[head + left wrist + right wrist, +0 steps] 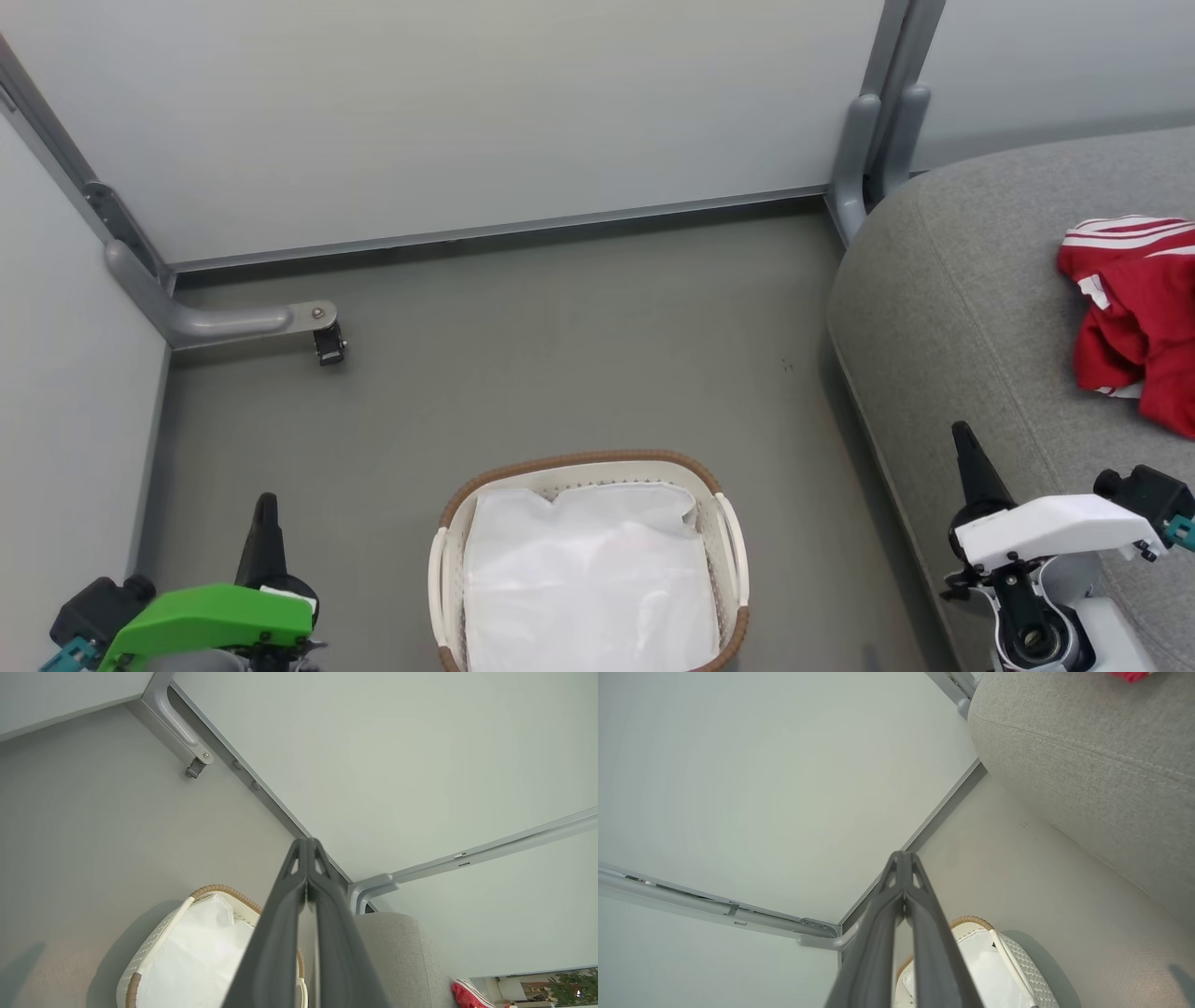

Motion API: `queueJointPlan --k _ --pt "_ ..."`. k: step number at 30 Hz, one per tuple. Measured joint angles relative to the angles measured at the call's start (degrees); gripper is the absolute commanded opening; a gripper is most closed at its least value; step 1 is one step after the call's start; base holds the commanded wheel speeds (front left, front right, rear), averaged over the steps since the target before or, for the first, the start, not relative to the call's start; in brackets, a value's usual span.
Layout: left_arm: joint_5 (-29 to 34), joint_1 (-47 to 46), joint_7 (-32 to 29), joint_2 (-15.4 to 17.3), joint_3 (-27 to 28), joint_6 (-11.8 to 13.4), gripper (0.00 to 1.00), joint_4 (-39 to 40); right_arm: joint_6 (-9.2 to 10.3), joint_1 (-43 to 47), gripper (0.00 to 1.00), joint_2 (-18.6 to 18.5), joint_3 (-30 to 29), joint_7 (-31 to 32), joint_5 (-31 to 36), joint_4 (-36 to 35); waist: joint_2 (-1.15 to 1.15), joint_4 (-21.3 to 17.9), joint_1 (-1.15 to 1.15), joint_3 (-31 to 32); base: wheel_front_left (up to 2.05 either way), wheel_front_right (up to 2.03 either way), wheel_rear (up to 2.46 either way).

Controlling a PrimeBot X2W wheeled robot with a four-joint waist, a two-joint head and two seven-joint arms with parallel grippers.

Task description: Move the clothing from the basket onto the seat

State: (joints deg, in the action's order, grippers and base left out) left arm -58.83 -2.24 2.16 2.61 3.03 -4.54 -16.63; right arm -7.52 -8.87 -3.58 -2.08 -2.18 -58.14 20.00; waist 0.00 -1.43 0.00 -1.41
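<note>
Leftmost, low in the head view: left gripper [267,511], green casing, its two dark fingers pressed together and holding nothing, poised over the grey floor [560,355]. Behind it, at the foot of the pale wall panels: a grey metal bracket [224,322] with a small dark fitting at its end. Centre, bottom edge: basket [579,459], white perforated plastic with a brown woven rim, standing on the floor, well apart from both grippers; inside it lies a plain white sheet [588,579], with no red cloth visible in it. Right of the basket: seat [952,308], a grey fabric cushion with a rounded edge. Over its front edge: right gripper [962,443], white casing, fingers likewise closed tight on nothing. Far right: clothing [1134,317], red with white stripes, lying crumpled on the seat, apart from the right gripper.
</note>
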Motion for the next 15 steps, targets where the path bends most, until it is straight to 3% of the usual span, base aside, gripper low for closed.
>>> queueJointPlan --k 15 --pt "-9.0 -1.0 -2.2 0.0 0.8 -0.6 0.00 0.8 0.00 0.3 0.00 0.2 -1.2 2.3 -9.1 -1.6 0.00 0.3 0.00 0.3 0.00 0.00 0.00"
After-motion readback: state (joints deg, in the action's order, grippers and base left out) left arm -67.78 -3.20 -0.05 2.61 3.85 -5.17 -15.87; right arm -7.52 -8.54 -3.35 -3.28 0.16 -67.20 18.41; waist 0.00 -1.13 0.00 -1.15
